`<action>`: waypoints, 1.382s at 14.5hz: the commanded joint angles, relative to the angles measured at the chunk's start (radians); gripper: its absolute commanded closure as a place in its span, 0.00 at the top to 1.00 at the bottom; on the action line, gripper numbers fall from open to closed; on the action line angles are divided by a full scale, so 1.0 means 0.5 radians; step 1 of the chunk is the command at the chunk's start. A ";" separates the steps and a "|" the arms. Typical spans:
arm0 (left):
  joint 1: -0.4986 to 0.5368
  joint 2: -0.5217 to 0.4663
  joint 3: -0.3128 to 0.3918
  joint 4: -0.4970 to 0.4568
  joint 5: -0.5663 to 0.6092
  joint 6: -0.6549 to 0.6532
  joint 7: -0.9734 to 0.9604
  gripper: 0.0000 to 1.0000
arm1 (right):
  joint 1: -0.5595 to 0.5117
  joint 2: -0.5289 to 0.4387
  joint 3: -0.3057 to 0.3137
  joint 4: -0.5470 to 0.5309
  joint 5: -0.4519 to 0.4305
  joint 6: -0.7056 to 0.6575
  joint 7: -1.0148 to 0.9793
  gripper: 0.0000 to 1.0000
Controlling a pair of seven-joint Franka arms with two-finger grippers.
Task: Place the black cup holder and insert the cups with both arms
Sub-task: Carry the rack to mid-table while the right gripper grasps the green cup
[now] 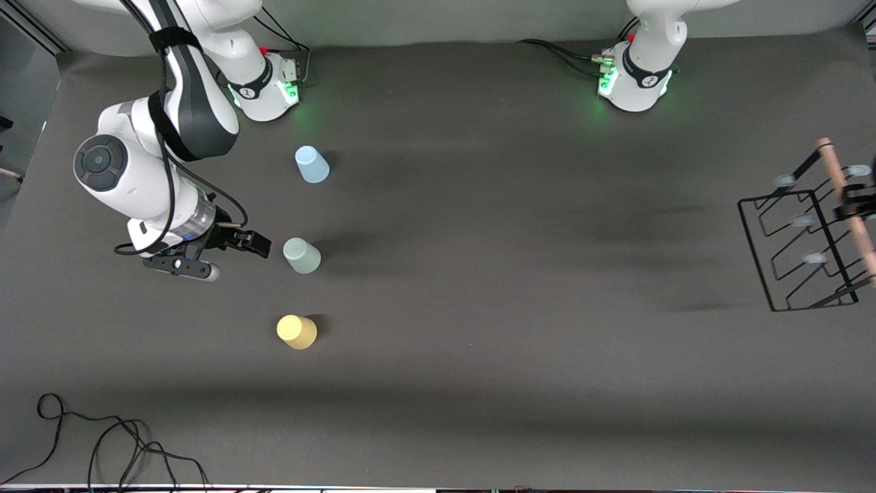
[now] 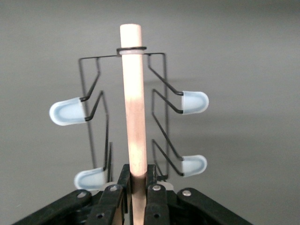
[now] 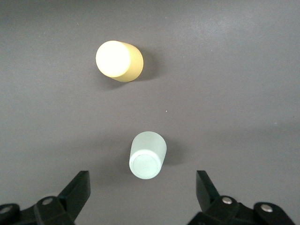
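The black cup holder (image 1: pixel 836 174), a wire rack with a wooden rod handle and pale blue prong caps, is at the left arm's end of the table. My left gripper (image 1: pixel 859 198) is shut on the rod (image 2: pixel 133 108) and holds the rack high above the table; in the left wrist view my left gripper (image 2: pixel 137 177) clamps the rod's lower part. Three cups stand bottom up toward the right arm's end: light blue (image 1: pixel 312 165), pale green (image 1: pixel 302 255) and yellow (image 1: pixel 297 332). My right gripper (image 1: pixel 252 244) is open beside the green cup (image 3: pixel 147 155). The yellow cup (image 3: pixel 119 61) lies past it.
The two arm bases (image 1: pixel 270 85) (image 1: pixel 633 82) stand along the table's edge farthest from the front camera. A loose black cable (image 1: pixel 102 438) lies at the near corner on the right arm's end. Dark mat (image 1: pixel 513 274) spans between cups and rack.
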 commanded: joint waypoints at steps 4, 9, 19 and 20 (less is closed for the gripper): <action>-0.521 0.263 -0.200 0.324 -0.115 -0.020 -0.756 0.00 | -0.005 0.019 0.003 0.026 -0.003 0.007 -0.001 1.00; -0.898 0.806 -0.489 0.898 -0.158 0.025 -1.486 0.00 | -0.005 0.019 0.003 0.026 -0.003 0.007 -0.001 1.00; -1.405 1.165 -0.486 0.920 -0.008 0.335 -1.757 0.00 | -0.005 0.019 0.003 0.023 -0.003 0.007 0.005 1.00; -1.426 1.211 -0.486 0.917 0.010 0.390 -1.769 0.00 | -0.005 0.019 0.003 0.017 -0.003 0.007 0.014 1.00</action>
